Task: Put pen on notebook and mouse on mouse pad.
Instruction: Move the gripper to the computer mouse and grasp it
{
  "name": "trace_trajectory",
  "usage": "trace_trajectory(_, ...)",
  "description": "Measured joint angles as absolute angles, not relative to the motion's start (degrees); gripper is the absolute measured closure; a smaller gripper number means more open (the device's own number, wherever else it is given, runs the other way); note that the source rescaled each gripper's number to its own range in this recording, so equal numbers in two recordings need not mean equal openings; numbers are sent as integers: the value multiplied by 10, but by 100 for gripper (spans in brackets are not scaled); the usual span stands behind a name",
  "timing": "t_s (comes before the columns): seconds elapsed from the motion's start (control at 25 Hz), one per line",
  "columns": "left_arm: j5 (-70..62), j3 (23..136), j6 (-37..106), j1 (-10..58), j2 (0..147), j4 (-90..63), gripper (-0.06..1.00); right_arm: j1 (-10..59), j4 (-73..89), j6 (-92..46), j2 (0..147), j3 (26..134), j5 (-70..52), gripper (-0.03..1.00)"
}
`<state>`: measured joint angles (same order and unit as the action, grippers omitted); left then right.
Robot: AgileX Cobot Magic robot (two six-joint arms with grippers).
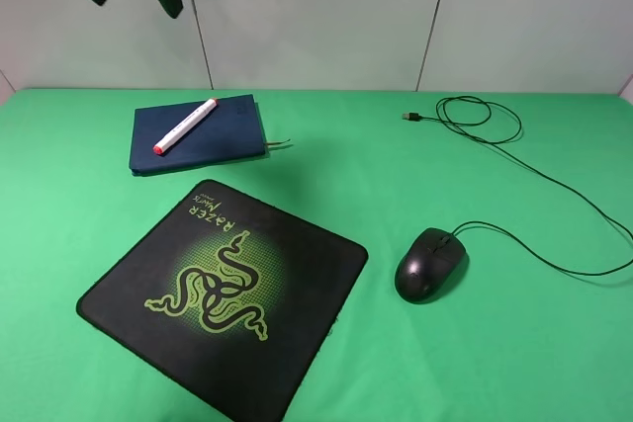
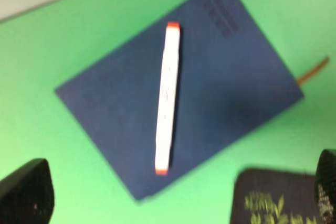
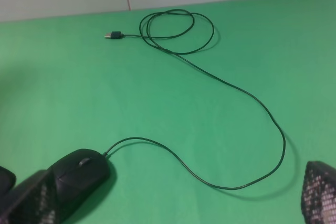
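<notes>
The white pen [image 1: 185,126] with orange-red tips lies diagonally on the navy notebook [image 1: 223,135] at the back left of the table. My left gripper [image 1: 136,2] hangs open high above them; in the left wrist view its dark fingertips [image 2: 23,192] frame the pen [image 2: 168,98] and notebook [image 2: 236,77] from well apart. The black mouse [image 1: 429,264] rests on the green cloth, right of the Razer mouse pad [image 1: 226,289] and off it. My right gripper [image 3: 176,203] is open; the mouse [image 3: 79,174] sits beside one finger [image 3: 31,203].
The mouse's thin black cable [image 1: 554,190] snakes back and right across the cloth, looping to a USB plug [image 1: 408,117] near the rear wall. A brown ribbon bookmark [image 1: 282,146] pokes from the notebook. A corner of the mouse pad [image 2: 278,203] shows in the left wrist view.
</notes>
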<state>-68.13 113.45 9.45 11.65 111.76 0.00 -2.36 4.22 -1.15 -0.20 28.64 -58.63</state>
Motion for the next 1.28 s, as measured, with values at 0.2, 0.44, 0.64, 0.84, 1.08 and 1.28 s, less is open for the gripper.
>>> trace_trajectory(0.2,-681,1029,119,116,998,0,-6,-24,42,-12,-2,286,-586,-3)
trace_trajectory(0.44,-681,913,122,116,856,-4,-6,-24,42,-12,-2,286,-586,-3)
trace_trajectory(0.64,-681,802,123,116,744,-4,-6,-24,42,-12,-2,286,-586,-3)
trace_trajectory(0.84,-681,685,123,116,630,-5,-6,-24,42,-12,-2,286,-586,-3)
trace_trajectory(1.08,-681,569,123,116,485,-5,-6,-24,42,-12,-2,286,-586,-3)
trace_trajectory(1.28,-681,485,123,116,364,-5,-6,-24,42,-12,-2,286,-586,-3)
